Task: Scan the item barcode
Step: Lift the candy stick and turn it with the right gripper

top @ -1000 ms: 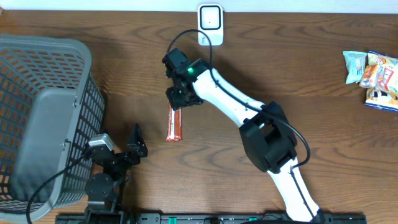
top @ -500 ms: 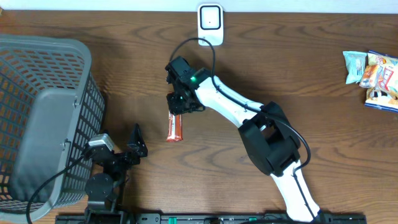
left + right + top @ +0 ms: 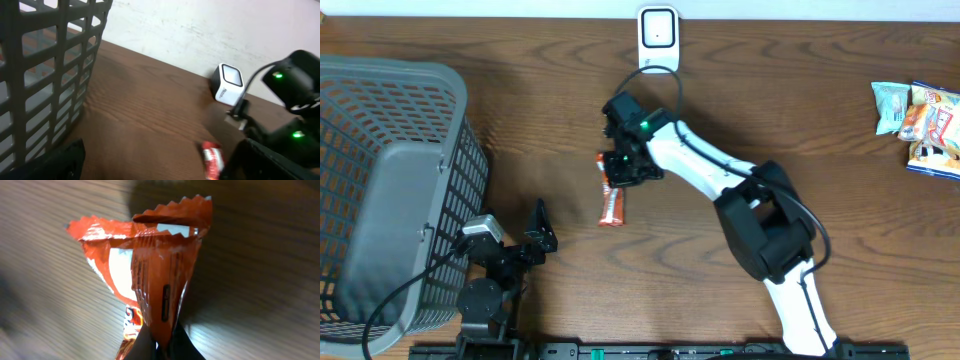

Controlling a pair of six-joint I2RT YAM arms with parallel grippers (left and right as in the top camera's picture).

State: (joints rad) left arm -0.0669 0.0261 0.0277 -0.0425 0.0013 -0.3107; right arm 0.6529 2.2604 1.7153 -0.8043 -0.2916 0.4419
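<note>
The orange snack wrapper (image 3: 611, 203) is pinched partway along in our clenched right end effector (image 3: 623, 172), its crimped end sticking out past the fingers over the table (image 3: 800, 130). We judge the grasp made; next comes lifting and turning the barcode toward the scanner (image 3: 658, 38) ahead, by the table's far edge. Bare wood lies between. Our left end effector (image 3: 535, 240), released, sits well aside by the basket (image 3: 360, 90).

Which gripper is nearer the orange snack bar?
Right. The right gripper is shut on the snack bar; the left gripper hangs open beside the basket, apart from it.
</note>
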